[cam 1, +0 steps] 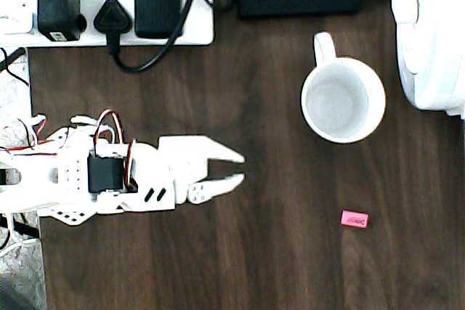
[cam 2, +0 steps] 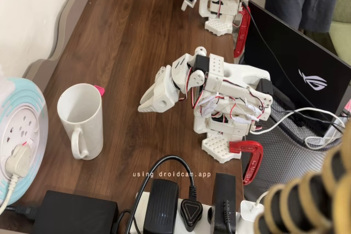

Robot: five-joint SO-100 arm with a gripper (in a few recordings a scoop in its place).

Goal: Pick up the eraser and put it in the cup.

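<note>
Because the eraser (cam 1: 354, 218) looks tiny, light and a bit squishy, the slightly spread, empty fingers (cam 1: 234, 168) should pinch its long sides.

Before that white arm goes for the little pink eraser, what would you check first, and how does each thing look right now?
1. Jaws parted enough to take the eraser: not ok. The gripper shows too narrow a gap between its tips in the overhead view.
2. Gripper carrying nothing: ok, the gap is bare.
3. Eraser lying free: ok. It sits flat on the wooden table, apart from the mug and the arm.
4. Mug upright with nothing inside: ok, its white bottom shows.
5. Path from gripper to eraser: ok, bare wood lies between them in the overhead view.
6. Eraser seen from the side: not ok. In the fixed view the mug hides most of it.
</note>
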